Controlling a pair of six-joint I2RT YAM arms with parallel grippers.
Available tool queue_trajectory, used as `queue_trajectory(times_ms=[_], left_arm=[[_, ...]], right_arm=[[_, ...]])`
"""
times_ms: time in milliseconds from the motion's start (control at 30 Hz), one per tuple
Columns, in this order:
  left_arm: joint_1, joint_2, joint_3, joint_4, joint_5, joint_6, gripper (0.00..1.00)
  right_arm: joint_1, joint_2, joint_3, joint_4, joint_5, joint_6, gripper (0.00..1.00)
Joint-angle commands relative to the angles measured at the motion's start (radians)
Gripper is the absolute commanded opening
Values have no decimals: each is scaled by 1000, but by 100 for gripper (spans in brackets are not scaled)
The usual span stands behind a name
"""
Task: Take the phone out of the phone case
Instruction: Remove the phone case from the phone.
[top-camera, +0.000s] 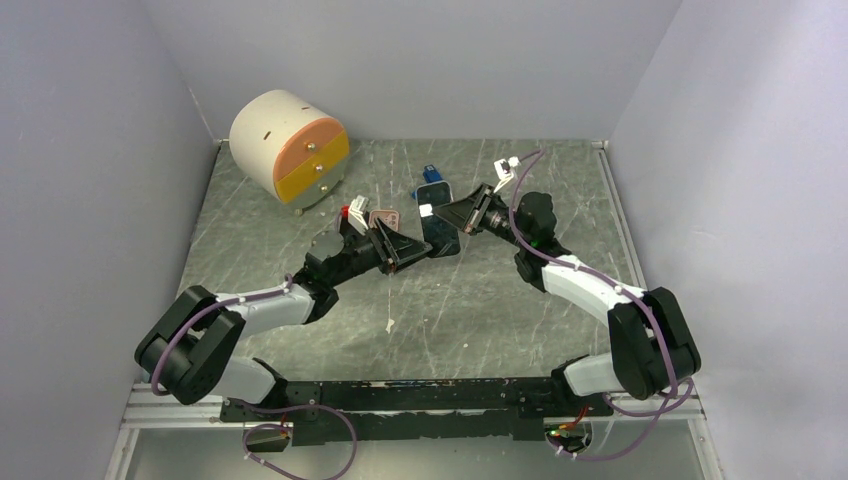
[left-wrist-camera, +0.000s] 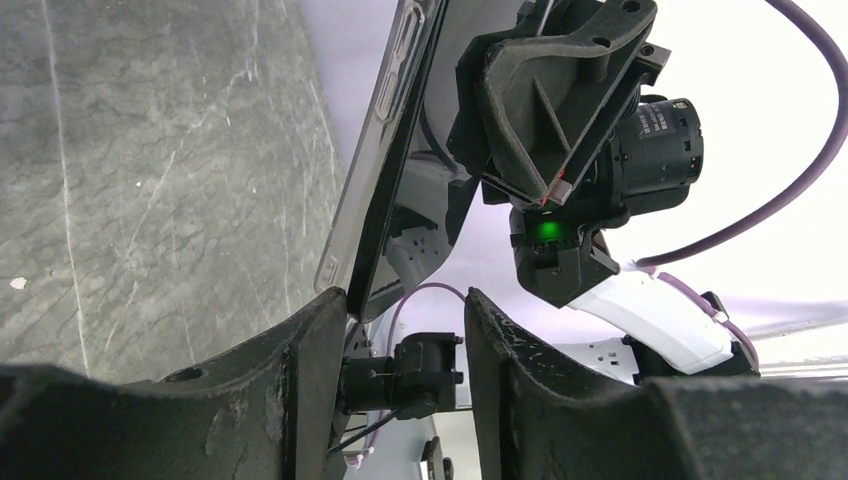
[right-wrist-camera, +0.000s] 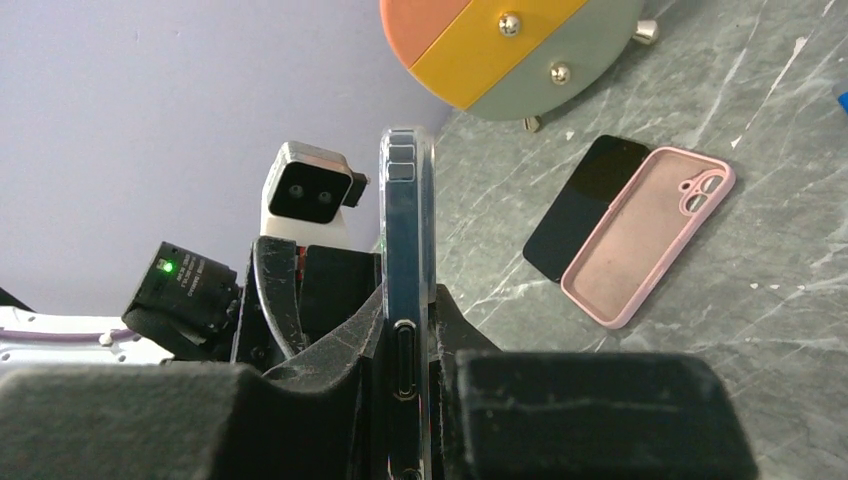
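Note:
A dark phone in a clear case (top-camera: 441, 232) is held on edge above the table between both arms. My right gripper (top-camera: 446, 212) is shut on it; in the right wrist view the cased phone (right-wrist-camera: 406, 230) stands edge-on between the fingers (right-wrist-camera: 455, 335), charging port facing the camera. My left gripper (top-camera: 412, 250) is open at the phone's other end. In the left wrist view the cased phone (left-wrist-camera: 385, 150) has its lower corner against the left finger (left-wrist-camera: 315, 350); the right finger (left-wrist-camera: 500, 350) stands apart from it. The right gripper's body (left-wrist-camera: 540, 100) shows behind.
A round cabinet with orange and yellow drawers (top-camera: 290, 148) stands at the back left. An empty pink case (right-wrist-camera: 650, 232) and a black phone (right-wrist-camera: 585, 205) lie on the table near it. A small blue object (top-camera: 432, 172) lies at the back. Walls enclose the table.

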Motion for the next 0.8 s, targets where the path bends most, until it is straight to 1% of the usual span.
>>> queue_trajectory(times_ms=[0, 133, 400, 533, 767], left_arm=[[-11, -28, 66, 151, -18, -25, 51], [-10, -43, 56, 154, -55, -21, 54], [-3, -30, 27, 277, -108, -73, 57], [-2, -26, 41, 301, -96, -79, 58], [-3, 23, 56, 424, -62, -131, 60]], right_arm=[[50, -16, -11, 93, -20, 17, 0], [61, -13, -24, 116, -17, 28, 0], [84, -3, -60, 178, -6, 37, 0], [90, 2, -92, 237, 7, 37, 0], [108, 29, -118, 305, 49, 9, 0]])
